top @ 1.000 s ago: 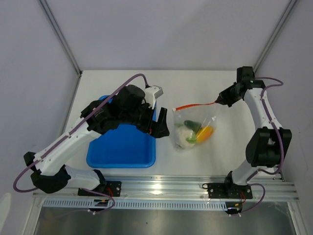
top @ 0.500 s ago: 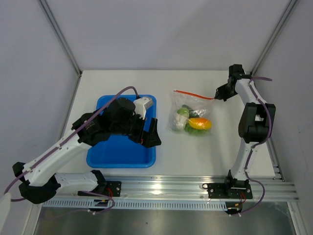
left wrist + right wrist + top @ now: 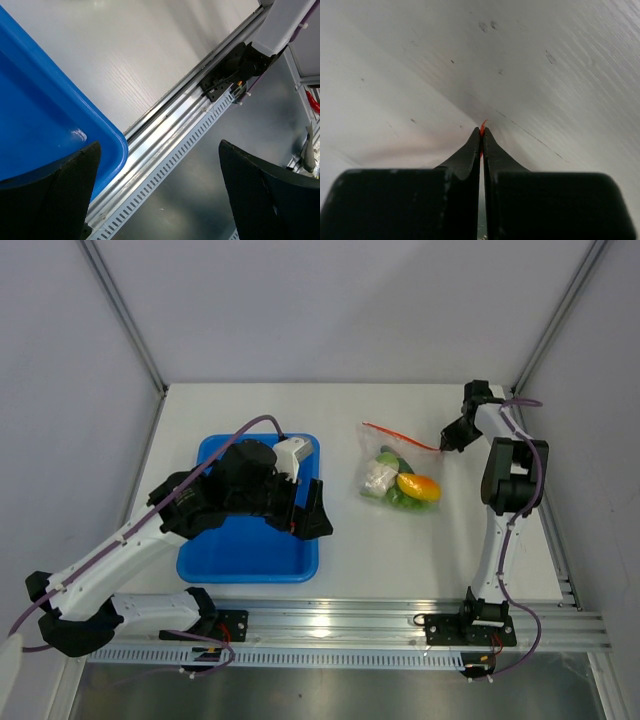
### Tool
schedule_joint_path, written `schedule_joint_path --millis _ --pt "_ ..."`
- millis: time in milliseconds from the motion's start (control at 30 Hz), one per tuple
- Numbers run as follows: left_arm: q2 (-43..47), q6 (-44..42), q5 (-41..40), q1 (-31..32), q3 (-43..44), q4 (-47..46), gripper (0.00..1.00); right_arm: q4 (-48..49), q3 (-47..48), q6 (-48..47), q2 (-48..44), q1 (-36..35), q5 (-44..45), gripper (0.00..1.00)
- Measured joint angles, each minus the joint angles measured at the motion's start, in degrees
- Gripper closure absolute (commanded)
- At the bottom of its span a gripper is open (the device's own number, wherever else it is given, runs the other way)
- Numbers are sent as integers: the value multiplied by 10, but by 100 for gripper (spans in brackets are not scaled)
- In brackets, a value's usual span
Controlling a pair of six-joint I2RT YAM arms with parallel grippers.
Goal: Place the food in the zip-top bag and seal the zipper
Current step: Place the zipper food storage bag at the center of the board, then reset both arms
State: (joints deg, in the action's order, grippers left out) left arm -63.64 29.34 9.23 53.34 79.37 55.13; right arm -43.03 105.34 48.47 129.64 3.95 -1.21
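The zip-top bag (image 3: 385,445) is clear and crinkled. It lies flat on the table (image 3: 400,550) to the right of the blue tray (image 3: 250,550), well apart from it. The zipper (image 3: 400,436), a thin orange-red strip, runs along the bag's far edge, slanting nearer as it leads away from the tray. The food bunches at the bag's near end. An orange-yellow fruit (image 3: 418,486) lies farthest from the tray and a white-and-pale-green cabbage head (image 3: 377,478) nearest it, with green pieces (image 3: 402,500) around them that blur together.

The right arm stands folded steeply upright, far to the tray's right. Its right gripper (image 3: 447,443) is at the zipper's end farthest from the tray. In the wrist view its fingertips are pressed together with a sliver of the orange-red strip pinched between them. The left arm reaches over the tray, its left gripper (image 3: 315,518) spread wide above the tray's right edge, holding nothing.

Counted: one bag, one tray, two arms, one fruit, one cabbage. The green pieces cannot be counted.
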Motion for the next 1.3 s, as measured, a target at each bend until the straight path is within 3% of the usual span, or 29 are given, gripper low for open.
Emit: schedule_joint_path --millis 33,133,400,433,500,667,800,1033,1200,1300 --pt "0 2 1 0 -1 -2 1 1 5 -11 7 0 -3 99" --pt "0 7 6 -2 -7 -7 1 1 26 -44 21 0 -12 74" --pt "-7 37 61 -63 -50 -23 0 -10 85 -128 25 -3 -17 36" --pt "-8 44 70 -76 -60 -26 1 -12 90 -137 24 -3 -13 19" --pt "-12 56 90 -100 -78 -34 0 -18 91 -153 20 -3 -6 1" --pt "-22 79 129 -134 -97 -63 1 -40 63 -190 -28 -9 29 1" --pt "-33 88 155 -155 -97 -97 0 -49 -22 -203 -152 -16 47 1" --pt "-31 128 200 -212 -144 -225 0 -40 -211 -211 -465 -95 65 1" --pt "38 175 212 -254 -274 -376 0 -21 -420 -186 -706 -201 54 1" --pt "143 193 203 -261 -375 -462 1 -24 -544 -151 -867 -269 54 1"
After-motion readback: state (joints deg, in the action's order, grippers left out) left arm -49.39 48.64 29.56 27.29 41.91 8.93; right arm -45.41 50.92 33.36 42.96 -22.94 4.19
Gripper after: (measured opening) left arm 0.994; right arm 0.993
